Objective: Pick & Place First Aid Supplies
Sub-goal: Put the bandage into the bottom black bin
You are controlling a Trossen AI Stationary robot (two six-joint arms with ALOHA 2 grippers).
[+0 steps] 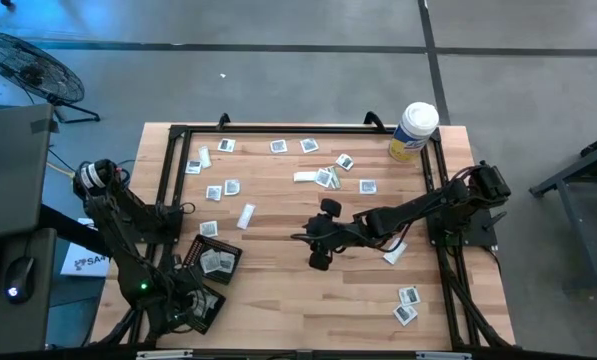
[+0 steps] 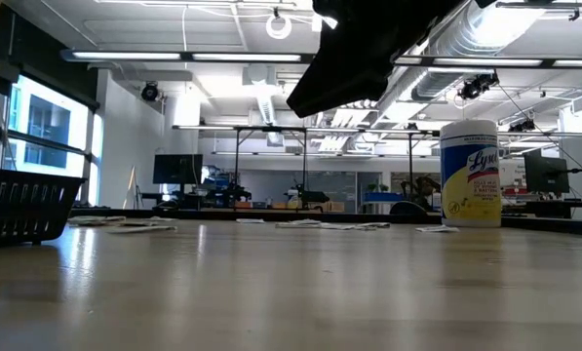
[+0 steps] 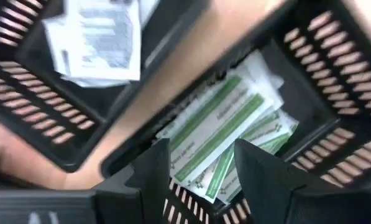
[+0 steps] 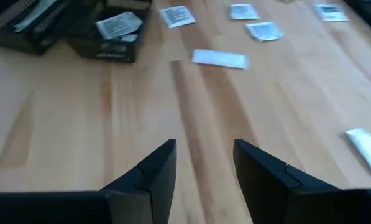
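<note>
Directly beneath left jaws, green-striped packets [image 3: 225,134].

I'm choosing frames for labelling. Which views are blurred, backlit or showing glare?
Left wrist view: motion smear over the green-striped packets and tray. Right wrist view: far packets soft. Low view: arm silhouetted against bright ceiling lights, sheen on the table. High view: even and sharp.

1. Two black mesh trays [image 1: 216,259] are sitting at the counter's near left.
2. One white canister [image 1: 412,131] is standing far right.
3. Two packets [image 1: 407,304] are lying near right.
</note>
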